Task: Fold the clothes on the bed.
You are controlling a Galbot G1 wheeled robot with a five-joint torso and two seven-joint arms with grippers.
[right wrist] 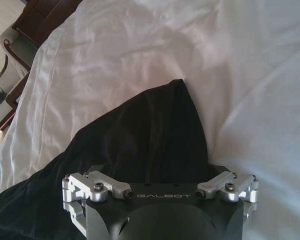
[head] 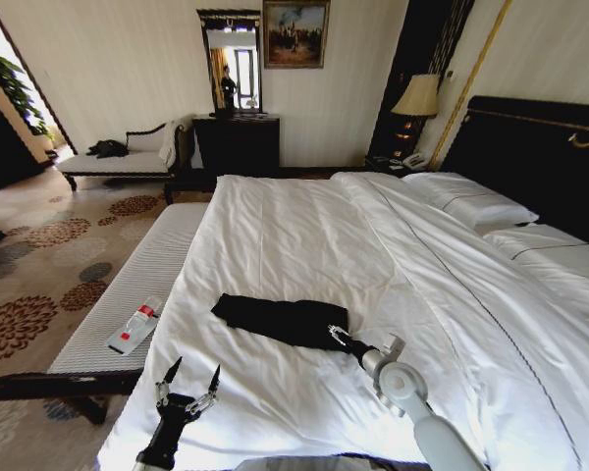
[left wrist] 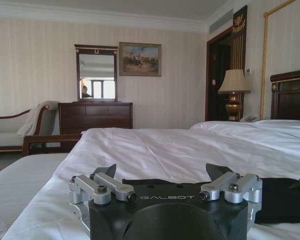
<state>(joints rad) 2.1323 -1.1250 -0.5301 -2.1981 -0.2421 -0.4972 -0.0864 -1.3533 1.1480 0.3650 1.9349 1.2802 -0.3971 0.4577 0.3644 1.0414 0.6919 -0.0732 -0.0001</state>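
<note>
The clothes, a black T-shirt [head: 275,319] gathered into a narrow strip, lie across the near part of the bed [head: 304,235] on its white duvet. My right gripper [head: 340,338] rests at the strip's right end. In the right wrist view the gripper [right wrist: 150,170] is open over the black fabric [right wrist: 150,130], which runs away to a point. My left gripper [head: 189,376] hovers open above the duvet near the bed's front left corner, a short way from the shirt's left end. From the left wrist view that gripper [left wrist: 162,172] holds nothing, and the shirt [left wrist: 280,200] lies just beyond it.
A pale bench [head: 147,275] runs along the bed's left side with a white and red object [head: 134,329] on it. Pillows [head: 481,208] and the dark headboard [head: 540,157] are at the right. A chaise [head: 128,159], dresser [head: 238,145] and lamp [head: 417,98] stand by the far wall.
</note>
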